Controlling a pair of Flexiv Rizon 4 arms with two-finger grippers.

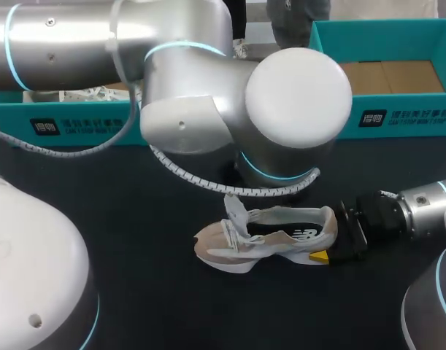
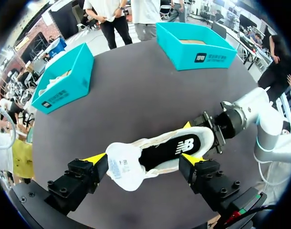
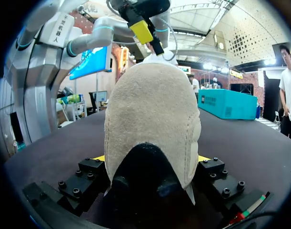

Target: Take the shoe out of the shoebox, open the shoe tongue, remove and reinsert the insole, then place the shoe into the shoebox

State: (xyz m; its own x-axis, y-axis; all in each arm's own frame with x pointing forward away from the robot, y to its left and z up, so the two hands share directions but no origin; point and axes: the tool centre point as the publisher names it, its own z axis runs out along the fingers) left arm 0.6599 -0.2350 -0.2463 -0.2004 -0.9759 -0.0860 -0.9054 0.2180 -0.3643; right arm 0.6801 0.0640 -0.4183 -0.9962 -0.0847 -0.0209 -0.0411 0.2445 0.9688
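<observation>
A beige and white shoe [image 1: 270,239] lies on its sole on the dark table, toe to the left. Its white tongue [image 2: 124,165] is folded up and forward, baring the black insole [image 2: 176,148]. My right gripper [image 1: 331,238] comes in low from the right and is shut on the shoe's heel [image 3: 152,114], a yellow tip on each side. My left gripper [image 2: 144,160] hangs over the shoe's front, open wide, its fingers [image 2: 95,158] standing either side of the tongue without clasping it. In the head view my left arm hides its own gripper.
Two teal shoeboxes stand along the table's far edge, one at the back left [image 1: 69,120] with white paper inside, one at the back right [image 1: 387,109] with brown cardboard inside. My left arm's big elbow [image 1: 295,102] hangs over the table's middle.
</observation>
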